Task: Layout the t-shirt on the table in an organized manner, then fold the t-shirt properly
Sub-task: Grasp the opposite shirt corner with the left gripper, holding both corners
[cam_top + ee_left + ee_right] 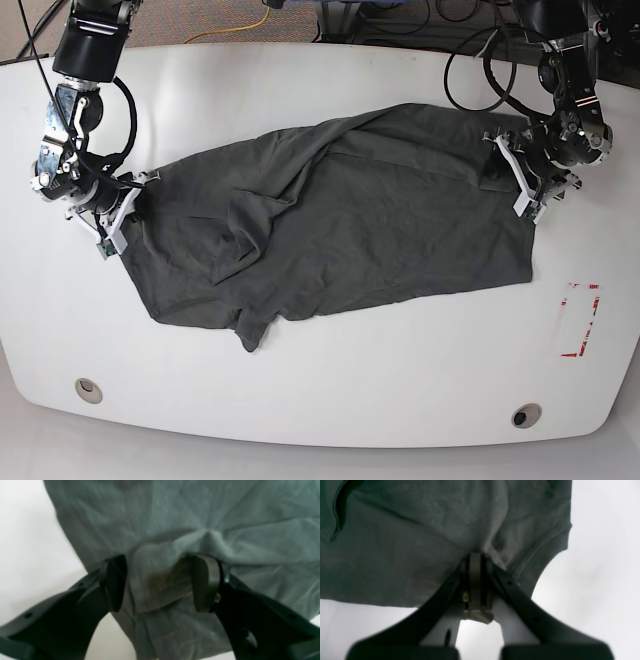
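The dark grey t-shirt (330, 230) lies spread and wrinkled across the white table (320, 400), with a bunched fold hanging toward the front at its left part. My right gripper (475, 558) is shut on a pinch of the t-shirt (395, 550) beside a sleeve hem; in the base view it is at the shirt's left end (122, 208). My left gripper (160, 582) stands open over the t-shirt (175, 517), and a raised fold of cloth sits between its fingers (205, 582). In the base view it is at the shirt's right edge (508, 165).
A red tape rectangle (580, 320) marks the table right of the shirt. Two round grommet holes (88, 389) (526, 414) sit near the front edge. Cables (470, 80) trail over the back right, behind the arm there. Bare table (25, 530) shows beside the cloth.
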Robot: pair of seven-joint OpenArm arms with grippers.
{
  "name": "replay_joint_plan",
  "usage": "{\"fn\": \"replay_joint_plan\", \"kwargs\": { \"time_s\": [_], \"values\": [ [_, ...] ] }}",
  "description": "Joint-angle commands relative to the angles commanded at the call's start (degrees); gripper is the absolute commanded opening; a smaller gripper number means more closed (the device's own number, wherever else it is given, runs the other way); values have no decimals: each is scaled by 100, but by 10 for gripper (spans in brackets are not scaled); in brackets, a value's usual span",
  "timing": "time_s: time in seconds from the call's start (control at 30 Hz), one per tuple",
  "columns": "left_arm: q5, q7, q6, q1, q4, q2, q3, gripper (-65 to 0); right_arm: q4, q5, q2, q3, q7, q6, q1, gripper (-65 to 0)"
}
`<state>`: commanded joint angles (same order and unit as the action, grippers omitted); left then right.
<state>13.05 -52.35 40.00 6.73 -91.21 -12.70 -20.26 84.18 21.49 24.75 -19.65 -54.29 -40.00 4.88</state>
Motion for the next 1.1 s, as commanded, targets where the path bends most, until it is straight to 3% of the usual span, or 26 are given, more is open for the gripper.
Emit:
{"fn": "replay_joint_plan", "kwargs": {
  "time_s": [0.27,0.47,0.6,1.1],
  "values": [
    [0,0,0,0,26,9,0,-292,0,0,0,-141,0,0,0,-650],
    [0,0,0,0,26,9,0,-457,0,0,-9,-255,0,0,9,-650],
    [0,0,0,0,-9,0,0,-522,0,0,-9,-255,0,0,9,-650],
    [9,0,0,18,-141,-149,-18,-510,0,0,-9,-255,0,0,9,-650]
  ]
}}
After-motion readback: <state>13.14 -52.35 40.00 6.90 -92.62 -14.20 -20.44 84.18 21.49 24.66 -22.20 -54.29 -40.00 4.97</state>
